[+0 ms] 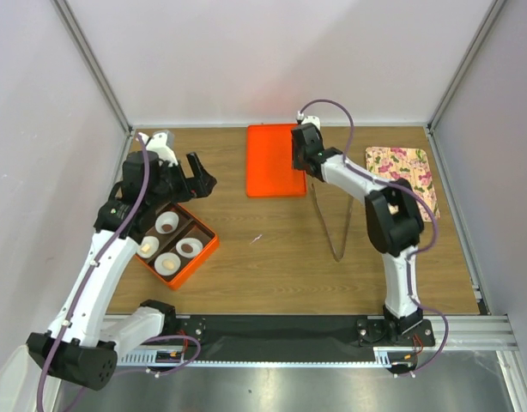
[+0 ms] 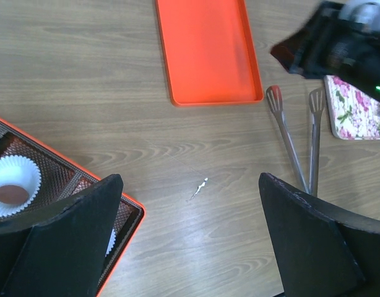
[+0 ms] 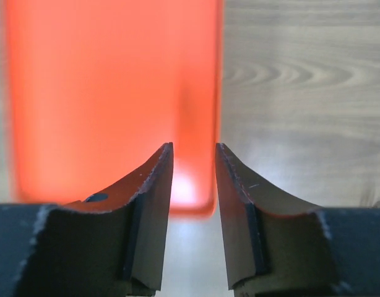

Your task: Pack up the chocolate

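The chocolate sits in white paper cups inside the orange compartment box (image 1: 205, 250) at the left: a dark brown piece (image 1: 190, 247) and a pale tan piece (image 1: 148, 247) show. One cup (image 2: 29, 175) holding a brown piece (image 2: 10, 193) shows in the left wrist view. My left gripper (image 1: 201, 178) (image 2: 190, 179) is wide open and empty, just beyond the box's far corner. My right gripper (image 1: 299, 156) (image 3: 194, 146) hovers over the right edge of the flat orange lid (image 1: 272, 160) (image 3: 109, 93), jaws narrowly apart with nothing between them.
Metal tongs (image 1: 328, 219) (image 2: 295, 154) lie on the wooden table right of centre. A floral-patterned plate (image 1: 402, 170) (image 2: 357, 114) lies at the far right. A small white scrap (image 1: 257, 238) (image 2: 201, 185) lies mid-table. Walls close off the back and sides.
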